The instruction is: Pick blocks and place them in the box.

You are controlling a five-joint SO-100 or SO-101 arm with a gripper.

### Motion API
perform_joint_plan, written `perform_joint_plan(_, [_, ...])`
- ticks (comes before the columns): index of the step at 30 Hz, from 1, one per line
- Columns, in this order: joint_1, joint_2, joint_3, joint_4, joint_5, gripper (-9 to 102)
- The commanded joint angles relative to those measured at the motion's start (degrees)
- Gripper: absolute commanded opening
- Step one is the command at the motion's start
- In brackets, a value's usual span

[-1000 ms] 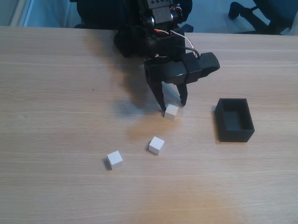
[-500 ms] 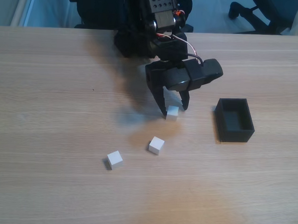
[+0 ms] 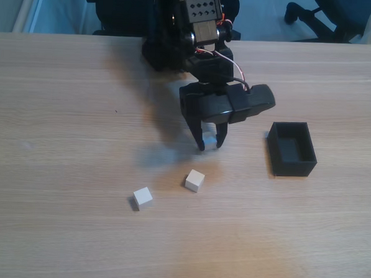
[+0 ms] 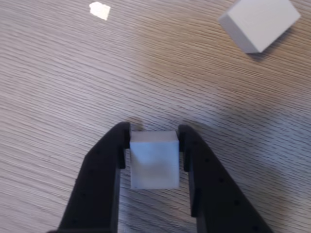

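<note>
Fingers of the gripper (image 4: 154, 138) clamp one block (image 4: 154, 159) at lower centre of the wrist view. The hold looks shallow; it may slip before reaching the box (image 3: 291, 149) at right.

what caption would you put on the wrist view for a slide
Black jaws closed on a white cube above the wooden table, with a second cube lying at upper right.

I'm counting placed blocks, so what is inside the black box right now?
The box shows only its bare dark floor; the near wall hides a strip of it. One block sits clamped in the hand; two others lie on the table.
</note>
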Motion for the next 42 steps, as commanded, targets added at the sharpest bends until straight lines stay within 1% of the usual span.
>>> perform_joint_plan(1, [0.09, 0.88, -1.58, -0.88, 0.26, 8])
perform_joint_plan(10, [0.26, 3.6, 0.97, 0.18, 1.14, 14])
perform_joint_plan(15, [0.62, 4.22, 1.76, 0.53, 1.14, 14])
perform_joint_plan(29, [1.85, 4.39, 2.11, 2.46, -0.26, 7])
perform_joint_plan(33, [1.67, 4.48, 1.76, 2.11, 0.26, 0])
perform_joint_plan(37, [1.23, 5.36, 1.05, 2.11, 0.26, 0])
perform_joint_plan(42, [-2.64, 7.21, -4.13, 5.36, 2.55, 0])
